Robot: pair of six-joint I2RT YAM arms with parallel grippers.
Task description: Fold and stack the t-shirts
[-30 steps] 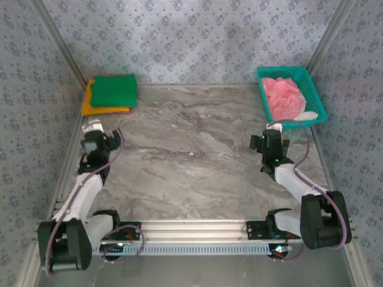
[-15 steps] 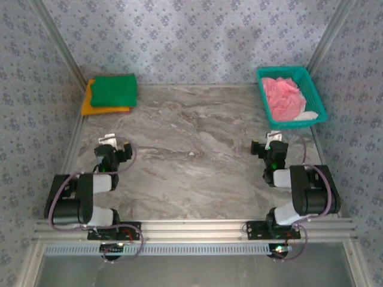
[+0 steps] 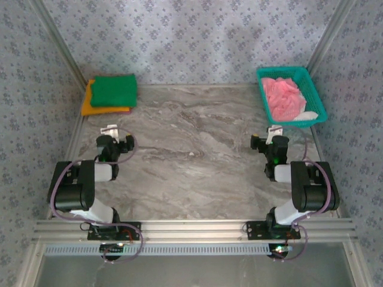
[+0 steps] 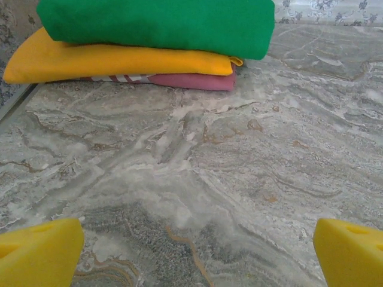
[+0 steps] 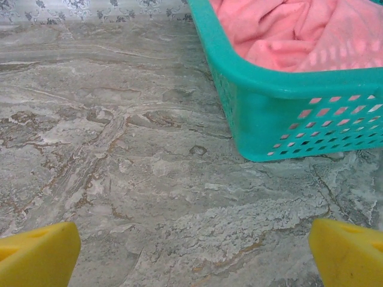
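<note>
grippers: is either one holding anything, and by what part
Nothing is held. The left gripper and right gripper both stand open over bare table, apart from the stacked t-shirts and the basket.

A stone-patterned table (image 3: 191, 149), grey-veined and smooth with a dull sheen. At the table's far left corner, the green shirt (image 4: 155, 24) shows a soft, matt, faintly fuzzy cloth, and the orange-yellow shirt (image 4: 119, 60) beneath it a smoother matt weave. At the table's far right corner, a teal basket (image 5: 287, 113) of moulded plastic mesh, slightly glossy, holds crumpled, matt pink cloth (image 5: 287, 30). Brushed metal rails (image 3: 191, 227) edge the table's near side. Matt, printed wall covering (image 3: 191, 36) rises behind the table. The left gripper (image 4: 191, 257) has matt yellow pads (image 4: 36, 251).
</note>
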